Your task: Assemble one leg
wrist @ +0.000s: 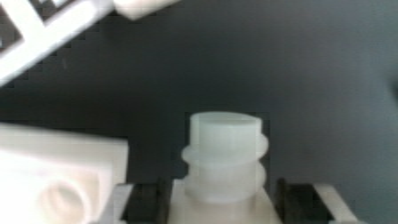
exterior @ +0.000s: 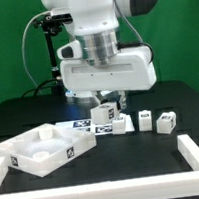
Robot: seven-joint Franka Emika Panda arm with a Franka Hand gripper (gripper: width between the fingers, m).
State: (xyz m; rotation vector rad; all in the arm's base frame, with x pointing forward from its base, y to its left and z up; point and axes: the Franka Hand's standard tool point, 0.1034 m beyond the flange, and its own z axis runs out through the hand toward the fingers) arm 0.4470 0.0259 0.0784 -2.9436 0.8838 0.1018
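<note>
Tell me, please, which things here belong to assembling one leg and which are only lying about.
Job in hand:
small white plastic rectangular leg post, gripped by the end effector
large flat square white plastic panel with raised rim, probably where the leg goes

Lying about:
other small white tagged posts on the black table
thin flat white marker board

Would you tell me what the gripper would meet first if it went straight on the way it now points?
The gripper appears shut on the leg, peg end to the side. Ahead, the wrist view shows bare dark table, so the leg's body would probably touch that first; depth is unclear.
</note>
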